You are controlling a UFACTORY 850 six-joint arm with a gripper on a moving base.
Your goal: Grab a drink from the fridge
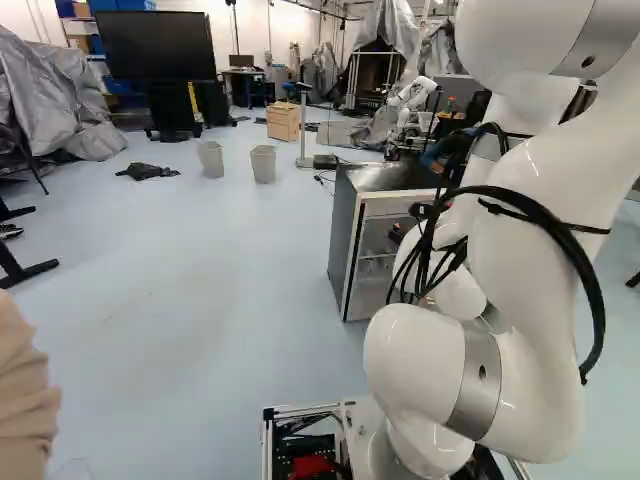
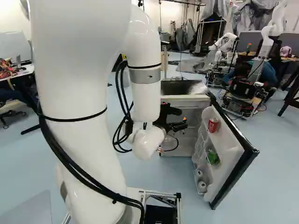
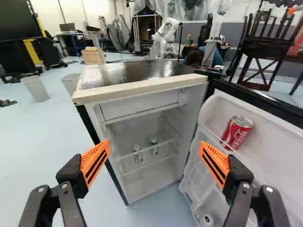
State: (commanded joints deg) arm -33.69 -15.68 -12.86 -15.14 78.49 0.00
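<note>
While every view but left base shows the red can (image 3: 237, 133), the empty gripper (image 2: 182, 118) gapes wide.

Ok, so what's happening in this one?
The robot arm has its claw open and empty, facing a small fridge with its door open. A red can sits in the door, a green can lower down, and two small containers stand on an inside shelf. No drink has been grabbed yet.

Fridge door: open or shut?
Open: the fridge door stands swung out from the fridge, baring shelves inside and a red can.
</note>
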